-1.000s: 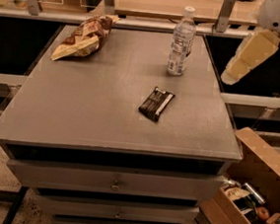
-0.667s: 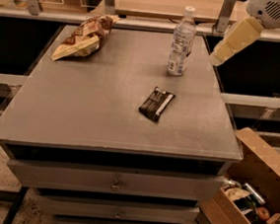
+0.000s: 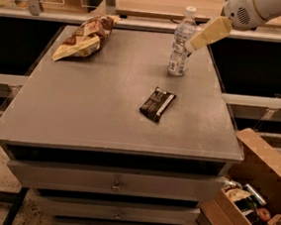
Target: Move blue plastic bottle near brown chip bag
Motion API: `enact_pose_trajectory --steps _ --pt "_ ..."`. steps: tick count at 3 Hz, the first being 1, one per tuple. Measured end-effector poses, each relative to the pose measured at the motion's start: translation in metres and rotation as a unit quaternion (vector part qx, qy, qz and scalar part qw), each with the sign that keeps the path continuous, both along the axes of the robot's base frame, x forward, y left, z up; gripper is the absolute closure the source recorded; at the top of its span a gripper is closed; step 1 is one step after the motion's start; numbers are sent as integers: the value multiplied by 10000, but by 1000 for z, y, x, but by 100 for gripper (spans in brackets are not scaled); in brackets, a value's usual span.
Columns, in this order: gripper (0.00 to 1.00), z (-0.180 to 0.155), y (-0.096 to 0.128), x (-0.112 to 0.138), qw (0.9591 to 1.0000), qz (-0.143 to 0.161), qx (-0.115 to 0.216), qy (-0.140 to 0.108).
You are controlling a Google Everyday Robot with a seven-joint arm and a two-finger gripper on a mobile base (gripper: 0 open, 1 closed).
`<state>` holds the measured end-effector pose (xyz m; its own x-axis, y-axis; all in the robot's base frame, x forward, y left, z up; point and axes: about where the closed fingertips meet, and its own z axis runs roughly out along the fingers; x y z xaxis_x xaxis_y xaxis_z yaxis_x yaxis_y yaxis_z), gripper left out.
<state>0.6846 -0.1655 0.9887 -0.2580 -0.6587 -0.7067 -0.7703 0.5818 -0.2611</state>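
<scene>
Grey table [image 3: 81, 109]: gripper [image 3: 191, 45] by blue plastic bottle [image 3: 178, 56], open/shut unclear; label txt illegible.

Black wrapper [image 3: 157, 104] on grey table [image 3: 80, 113]

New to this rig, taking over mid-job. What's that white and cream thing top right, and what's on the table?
This is one camera view, looking down on a grey table with drawers. The white and cream thing is the robot's arm; its gripper reaches in from the top right, right beside the upright blue plastic bottle near the far edge. The brown chip bag lies at the far left corner, a small black wrapper near the middle. Whether the bottle is gripped, I cannot tell.
</scene>
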Motion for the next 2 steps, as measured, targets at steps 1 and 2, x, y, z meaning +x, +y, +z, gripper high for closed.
enact_pose_trajectory --steps 1,2 --pt "0 -18 20 27 9991 63 418 -56" --pt "0 -36 38 47 9970 175 752 -81"
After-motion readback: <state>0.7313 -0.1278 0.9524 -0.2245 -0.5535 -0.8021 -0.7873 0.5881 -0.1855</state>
